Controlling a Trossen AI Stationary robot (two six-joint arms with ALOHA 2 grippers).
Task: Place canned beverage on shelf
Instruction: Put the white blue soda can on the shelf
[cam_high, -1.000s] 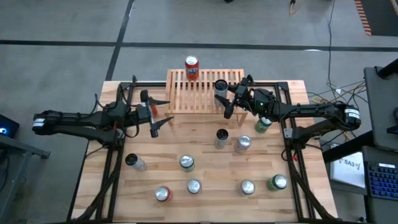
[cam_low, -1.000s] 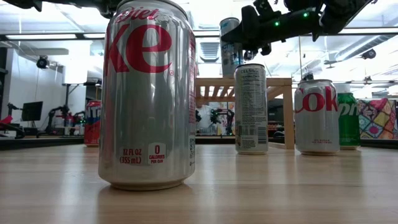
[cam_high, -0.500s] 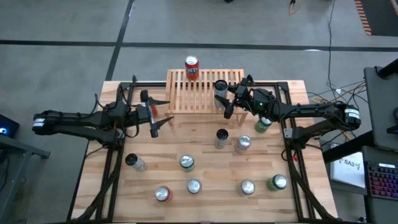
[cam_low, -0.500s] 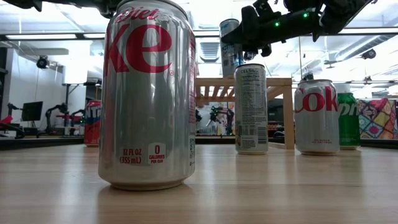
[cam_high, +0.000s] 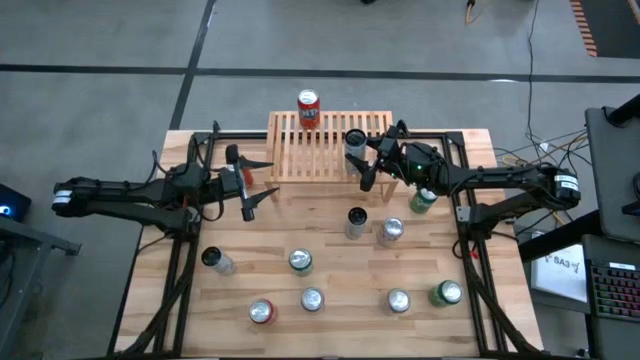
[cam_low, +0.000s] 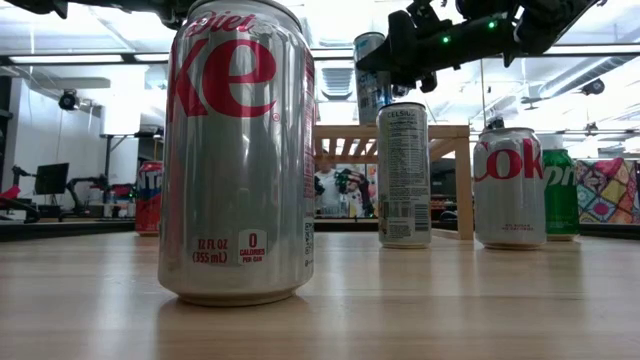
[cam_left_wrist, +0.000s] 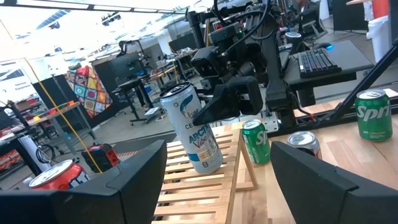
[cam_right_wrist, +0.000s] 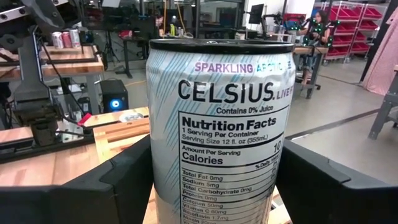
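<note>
Standing on the shelf (cam_high: 300, 152) — Celsius can (cam_high: 354, 143) between right gripper (cam_high: 369, 160) fingers.

**Words on the cans**

The tall slim can (cam_right_wrist: 221, 130) reads "SPARKLING", "CELSIUS", "Contains 0% Juice" and "Nutrition Facts", with "Calories 10". Nearest the low camera, a silver can (cam_low: 238, 150) shows "Diet", "12 FL OZ (355 mL)" and "0 CALORIES". Well beside the slim can, a green can (cam_left_wrist: 374, 115) reads "Sprite".
</note>
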